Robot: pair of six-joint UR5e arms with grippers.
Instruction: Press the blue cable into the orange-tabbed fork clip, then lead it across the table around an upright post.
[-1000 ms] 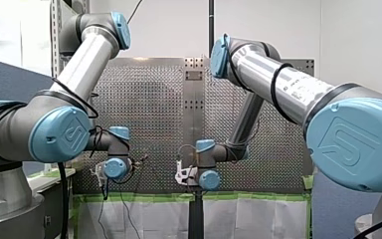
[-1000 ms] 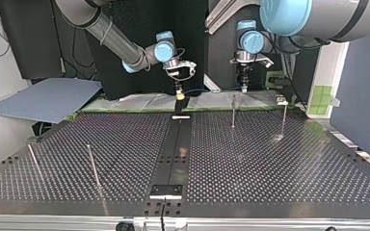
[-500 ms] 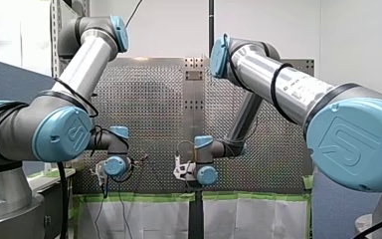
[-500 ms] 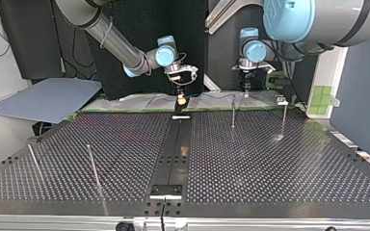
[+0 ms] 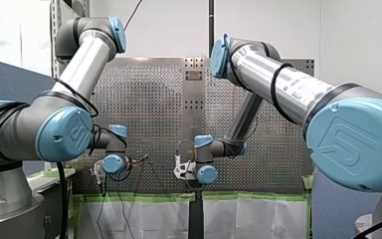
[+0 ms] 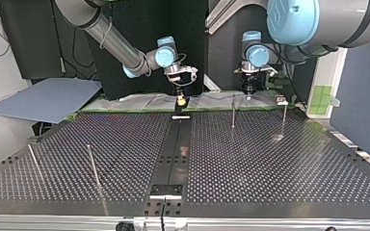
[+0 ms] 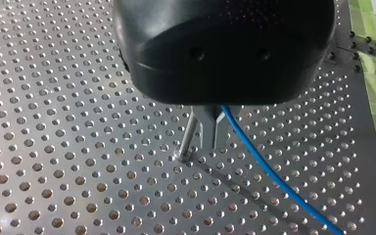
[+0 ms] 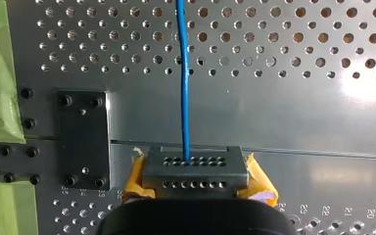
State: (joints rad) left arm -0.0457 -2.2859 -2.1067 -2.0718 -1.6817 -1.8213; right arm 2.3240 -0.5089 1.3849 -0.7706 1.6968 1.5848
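Two pincers grip the blue cable at the end of the table where the arms come in. My right pincer, with yellow pads showing at either side, is clenched on the cable. From there the cable runs straight out ahead of it over the perforated plate, passing beside a black bolted bracket. My left pincer has its metal fingers pressed together on the cable too, and the line slants away from them across to my right pincer. A thin upright post stands just beside those fingers, its foot set in the plate. In the top view a second post stands nearer the view's right edge.
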